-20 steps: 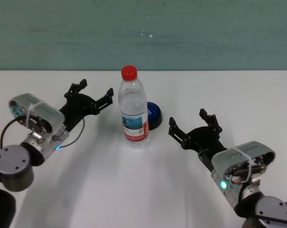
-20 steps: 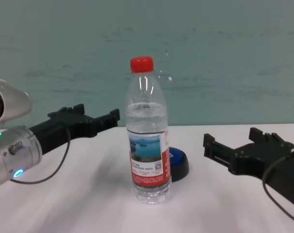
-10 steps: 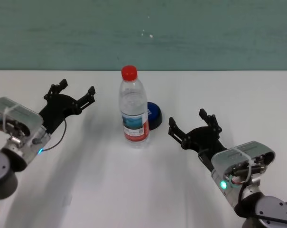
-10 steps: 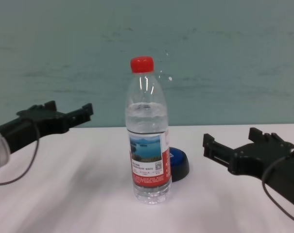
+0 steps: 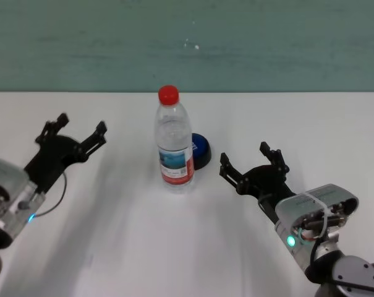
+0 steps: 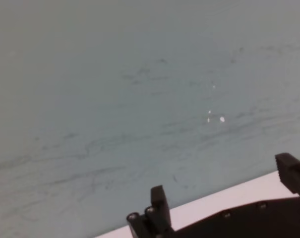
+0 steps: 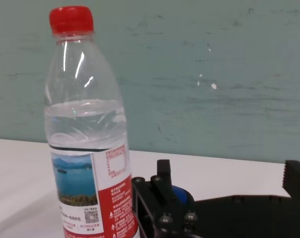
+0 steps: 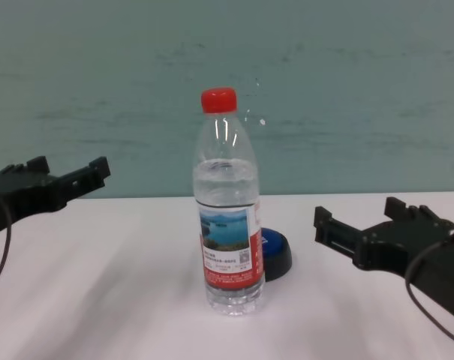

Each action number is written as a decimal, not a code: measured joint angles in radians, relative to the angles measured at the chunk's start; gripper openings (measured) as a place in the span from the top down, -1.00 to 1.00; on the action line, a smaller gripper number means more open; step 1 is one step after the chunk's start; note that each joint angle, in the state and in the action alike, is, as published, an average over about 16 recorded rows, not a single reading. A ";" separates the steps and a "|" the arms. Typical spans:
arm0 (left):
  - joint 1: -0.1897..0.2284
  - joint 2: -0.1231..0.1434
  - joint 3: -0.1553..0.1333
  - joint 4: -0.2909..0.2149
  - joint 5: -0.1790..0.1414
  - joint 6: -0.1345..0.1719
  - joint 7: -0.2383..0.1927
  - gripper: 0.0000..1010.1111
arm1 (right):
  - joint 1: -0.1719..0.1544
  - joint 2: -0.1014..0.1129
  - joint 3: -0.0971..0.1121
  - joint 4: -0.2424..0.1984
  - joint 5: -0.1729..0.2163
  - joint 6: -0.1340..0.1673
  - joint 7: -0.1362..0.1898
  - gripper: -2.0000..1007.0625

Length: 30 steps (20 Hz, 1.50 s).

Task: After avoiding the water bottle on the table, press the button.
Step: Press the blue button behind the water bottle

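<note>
standing upright, the water bottle (image 5: 174,143) screens the button (image 5: 200,150) between two spread, empty grippers.

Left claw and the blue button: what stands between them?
The water bottle, seen in the head view, stands upright between the left claw and the button.

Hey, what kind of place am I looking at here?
Probably a robot test bench in a lab: a plain white table against a bare teal wall, holding only a water bottle and a blue button, with open left gripper and right gripper alongside.
</note>
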 joint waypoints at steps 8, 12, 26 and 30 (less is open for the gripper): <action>0.133 0.017 -0.031 -0.139 -0.043 0.004 -0.006 -1.00 | 0.000 0.000 0.000 0.000 0.000 0.000 0.000 -0.99; 0.182 0.022 -0.036 -0.187 -0.060 0.002 -0.011 -1.00 | 0.000 0.000 0.000 0.000 0.000 0.000 0.000 -0.99; 0.266 0.025 -0.016 -0.258 -0.094 0.012 -0.018 -1.00 | 0.000 0.000 0.000 0.000 0.000 0.000 0.000 -0.99; 0.275 0.025 -0.011 -0.265 -0.102 0.019 -0.019 -1.00 | 0.000 0.000 0.000 0.000 0.000 0.000 0.000 -0.99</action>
